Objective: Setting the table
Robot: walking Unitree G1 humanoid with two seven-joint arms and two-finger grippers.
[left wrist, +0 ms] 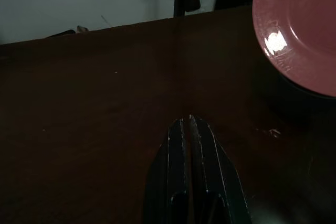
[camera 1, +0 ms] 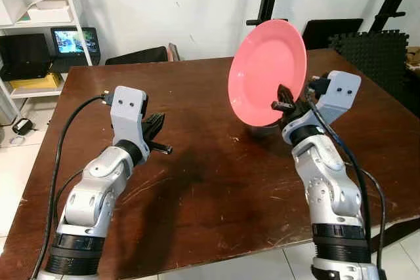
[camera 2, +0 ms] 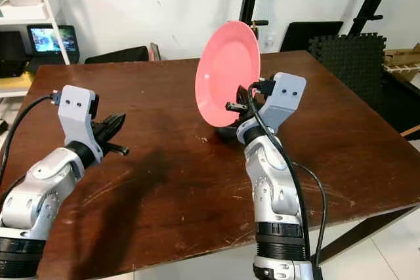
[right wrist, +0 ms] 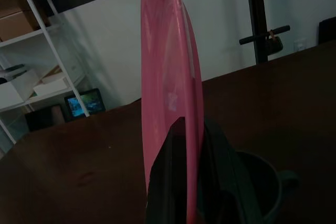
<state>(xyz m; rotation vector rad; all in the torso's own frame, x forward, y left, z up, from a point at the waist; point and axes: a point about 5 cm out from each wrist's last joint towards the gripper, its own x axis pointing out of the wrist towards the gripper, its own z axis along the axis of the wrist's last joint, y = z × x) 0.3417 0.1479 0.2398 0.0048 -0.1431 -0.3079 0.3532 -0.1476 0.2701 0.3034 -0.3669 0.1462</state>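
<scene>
Our right gripper [camera 1: 287,106] is clamped on the lower rim of the pink plate [camera 1: 268,70], one finger on each face, and the plate stands nearly on edge, its face tipped toward ten o'clock. Below it sits what looks like a dark mug [right wrist: 260,184], hard to make out. Our left gripper [camera 1: 157,137], fingers pressed together and empty, hovers at nine o'clock over the brown table [camera 1: 216,181], well apart.

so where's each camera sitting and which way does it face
Left eye: head, looking down at the table; both arms show.
Right eye: same scene; right gripper holds the plate upright.
Left wrist: along the shut left gripper over the table.
Right wrist: along fingers clamping the plate's rim, dark mug below.
All share the plate.
</scene>
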